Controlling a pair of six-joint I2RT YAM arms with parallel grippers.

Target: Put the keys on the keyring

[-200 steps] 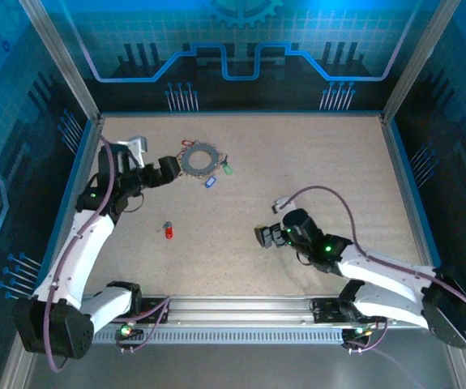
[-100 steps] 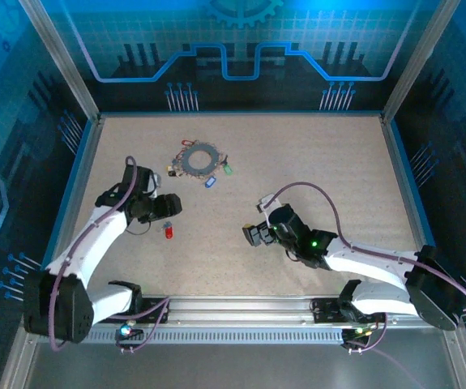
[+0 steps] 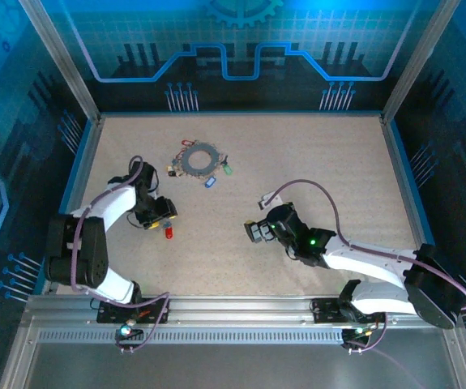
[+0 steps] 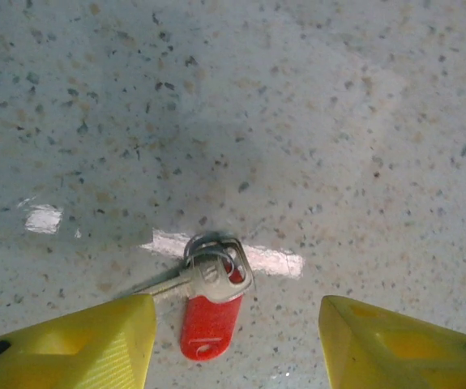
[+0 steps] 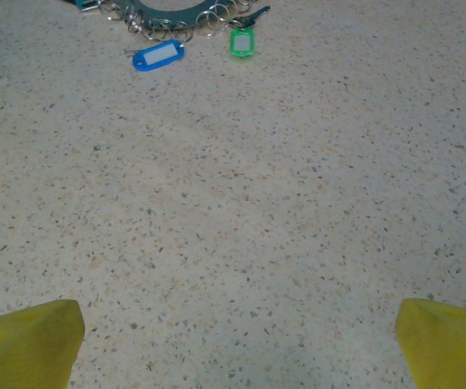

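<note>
Your left claw (image 4: 237,312) hangs low over the worktop (image 4: 314,121), jaws parted and gripping nothing. The red-tagged key (image 4: 211,320) lies flat between the two yellow fingers (image 4: 95,340). It sits nearer the left-hand finger, with its metal blade angled toward that side and its small split ring (image 4: 212,247) just ahead of the tips. That straddle looks deliberate: with a finger on each side of the tag, a squeeze should catch it. Watch that offset, though. I'd judge the nearer finger meets the key first and could nudge it sideways on this smooth surface.

The keyring (image 3: 199,158) lies well ahead of the left claw and off to its right. The blue-tagged key (image 5: 157,55) and the green-tagged key (image 5: 241,40) rest beside the keyring, far ahead of your right claw (image 5: 237,324).

That right claw is wide open and empty over bare worktop, facing the ring from a distance. I read it as parked clear so the left has room. The red key is the stray one, apart from the cluster.
</note>
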